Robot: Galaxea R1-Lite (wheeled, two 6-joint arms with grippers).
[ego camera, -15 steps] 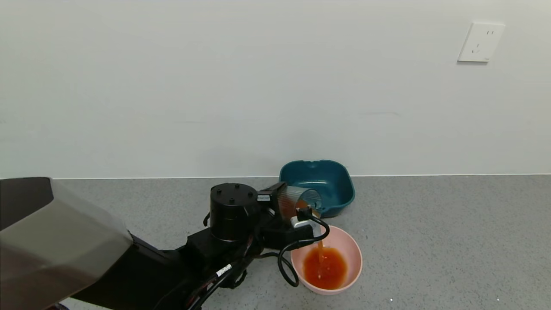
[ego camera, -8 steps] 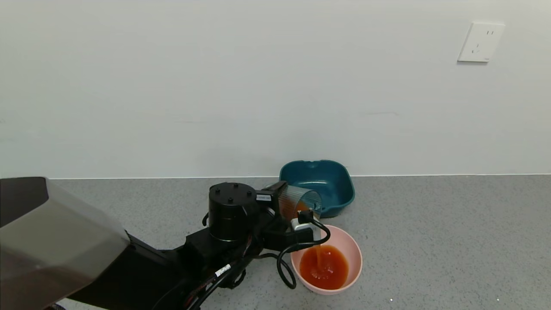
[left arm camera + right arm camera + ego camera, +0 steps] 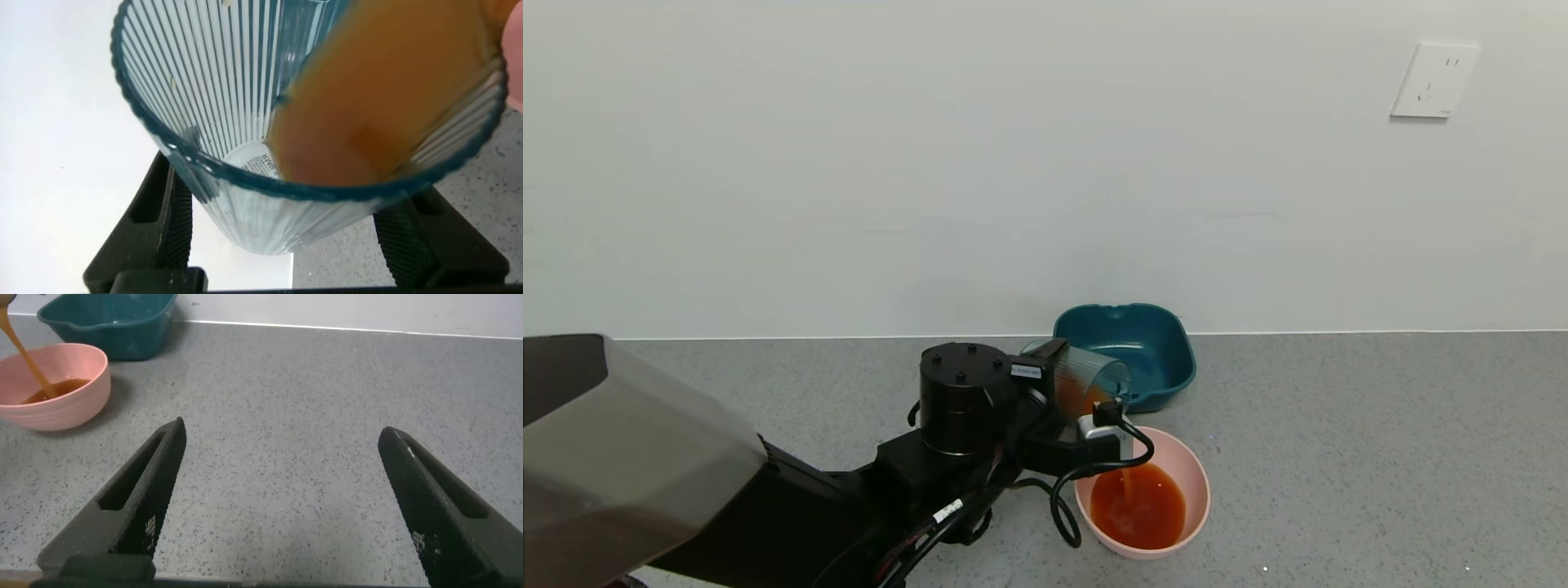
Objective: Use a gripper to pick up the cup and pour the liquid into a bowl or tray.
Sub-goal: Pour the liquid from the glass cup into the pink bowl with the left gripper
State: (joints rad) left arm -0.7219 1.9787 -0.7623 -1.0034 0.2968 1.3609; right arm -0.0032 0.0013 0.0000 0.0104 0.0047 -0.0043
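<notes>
The ribbed cup [image 3: 1086, 382], light and probably slippery, is pinched across its walls by the left gripper [image 3: 1058, 384], at the pink bowl's [image 3: 1194, 478] 11 o'clock. The right gripper's [image 3: 282, 498] fingers are spread wide.

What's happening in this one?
The left gripper holds the ribbed cup tipped over the pink bowl, and orange-red liquid streams from the cup into the pool already there. Some liquid remains in the cup. A teal basin sits just behind the bowl. The right gripper hangs open over bare counter, away from both.
</notes>
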